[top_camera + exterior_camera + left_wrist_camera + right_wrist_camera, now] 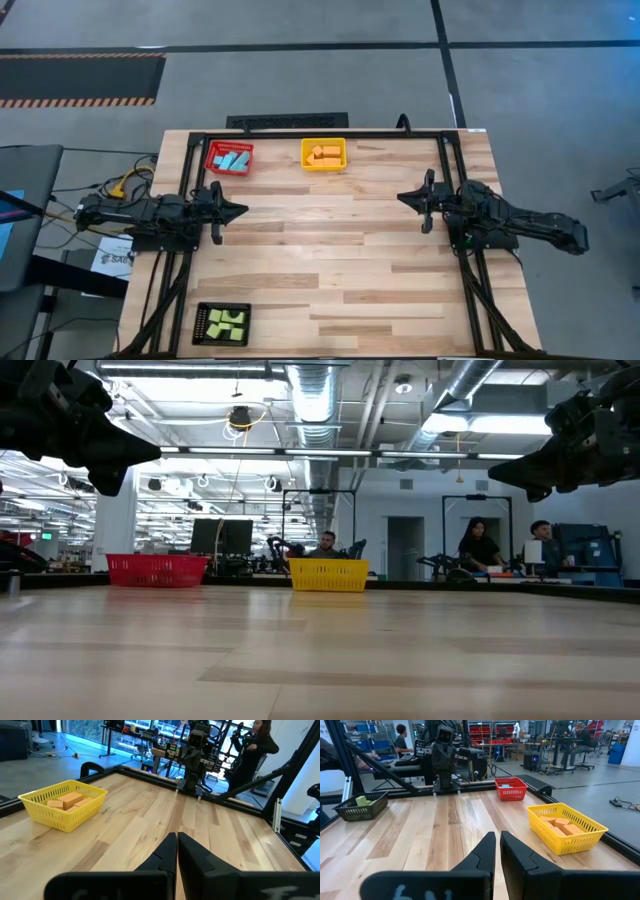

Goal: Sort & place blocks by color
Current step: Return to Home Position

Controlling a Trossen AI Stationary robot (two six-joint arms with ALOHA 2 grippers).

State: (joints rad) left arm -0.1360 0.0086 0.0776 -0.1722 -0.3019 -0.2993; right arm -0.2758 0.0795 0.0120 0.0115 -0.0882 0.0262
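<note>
Nearest the overhead camera, the left gripper (240, 210) and right gripper (403, 197) hover well apart above the tabletop (330, 250); blue blocks (233, 160) lie in the red bin (209, 160), orange blocks (325, 154) in the yellow bin (304, 155), green blocks (225, 323) in the black bin (197, 325). Level view: red and yellow bins stand far back, arms high. Both wrist views show jaws nearly touching, holding nothing. My worry: a low swing homeward could clip the red bin near the left arm.

The wooden table (330, 250) bears red bin (230, 144) and yellow bin (323, 141) along one edge — black bin (221, 306) opposite.
</note>
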